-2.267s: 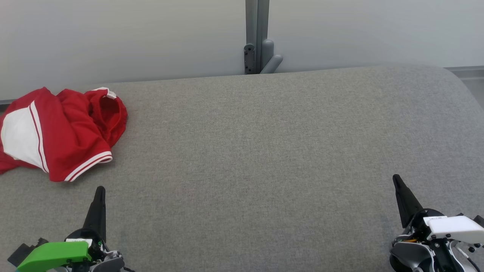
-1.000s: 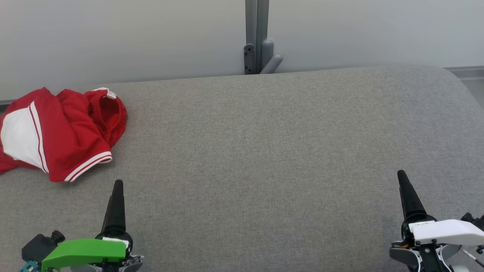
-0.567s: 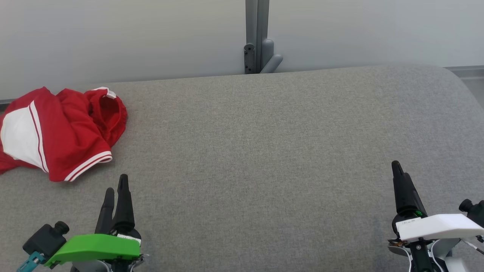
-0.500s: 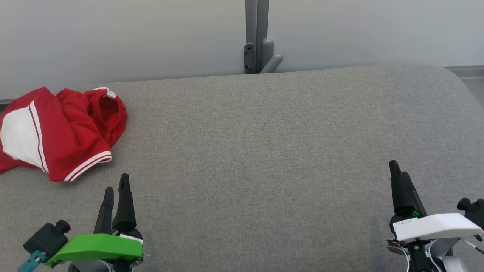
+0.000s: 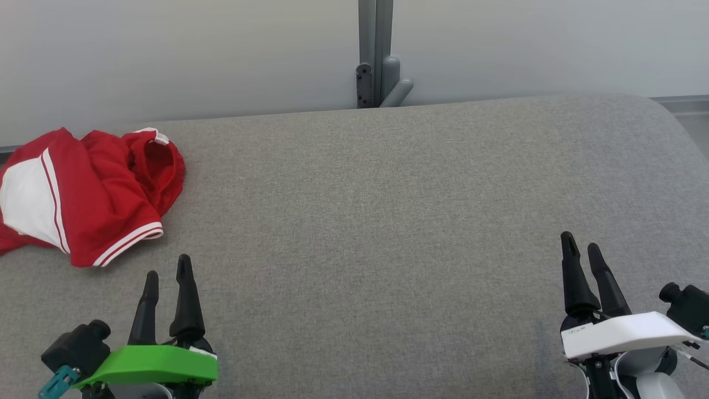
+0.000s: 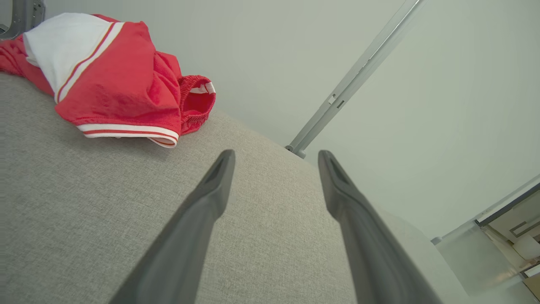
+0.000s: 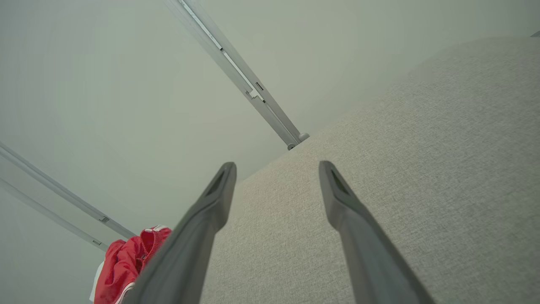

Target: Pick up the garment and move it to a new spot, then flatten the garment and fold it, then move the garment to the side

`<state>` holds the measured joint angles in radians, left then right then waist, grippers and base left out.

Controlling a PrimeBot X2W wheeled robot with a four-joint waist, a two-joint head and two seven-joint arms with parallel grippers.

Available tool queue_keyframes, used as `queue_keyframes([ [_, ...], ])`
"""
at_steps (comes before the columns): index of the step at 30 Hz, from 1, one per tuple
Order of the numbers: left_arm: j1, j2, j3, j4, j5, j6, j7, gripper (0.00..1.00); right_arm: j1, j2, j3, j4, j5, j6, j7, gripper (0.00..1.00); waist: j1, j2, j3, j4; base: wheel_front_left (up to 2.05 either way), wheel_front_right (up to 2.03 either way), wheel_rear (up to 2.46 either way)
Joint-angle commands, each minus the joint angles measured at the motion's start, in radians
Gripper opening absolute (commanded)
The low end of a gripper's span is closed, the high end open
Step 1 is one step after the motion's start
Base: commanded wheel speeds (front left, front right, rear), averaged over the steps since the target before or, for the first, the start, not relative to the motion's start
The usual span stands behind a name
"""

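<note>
The red and white garment (image 5: 83, 194) is seen crumpled on the grey padded top (image 5: 376, 221), near the left gripper (image 5: 167, 264), ahead of its jaws and to their left (not touched). Those jaws are held apart, with nothing between them. The jaws of the right gripper (image 5: 579, 239) are spread too and empty; the garment lies well apart, far to their left.

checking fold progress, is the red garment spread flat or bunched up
Bunched up: the red garment lies in a crumpled heap, cloth lapped over itself, on the gray surface.
</note>
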<state>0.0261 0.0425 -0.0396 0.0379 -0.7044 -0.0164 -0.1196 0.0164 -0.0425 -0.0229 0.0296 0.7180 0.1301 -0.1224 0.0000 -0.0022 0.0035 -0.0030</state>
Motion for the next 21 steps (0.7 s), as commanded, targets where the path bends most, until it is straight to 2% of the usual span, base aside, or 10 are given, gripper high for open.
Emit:
queue_keyframes([
  [1, 0.001, 0.007, -0.002, -0.015, 0.031, 0.004, -0.008, 1.00, 0.004, -0.007, 0.004, -0.016, -0.029, 0.000, -0.008, 1.00, 0.0000, 0.0010, 0.000, 0.000, 0.00, 0.00, 0.00],
  [21, 0.041, 0.009, 0.003, 0.006, 0.247, 0.009, -0.060, 1.00, 0.017, -0.008, 0.029, -0.003, -0.258, 0.001, -0.059, 1.00, 0.0000, 0.0014, -0.014, 0.005, 0.00, 0.00, 0.00],
])
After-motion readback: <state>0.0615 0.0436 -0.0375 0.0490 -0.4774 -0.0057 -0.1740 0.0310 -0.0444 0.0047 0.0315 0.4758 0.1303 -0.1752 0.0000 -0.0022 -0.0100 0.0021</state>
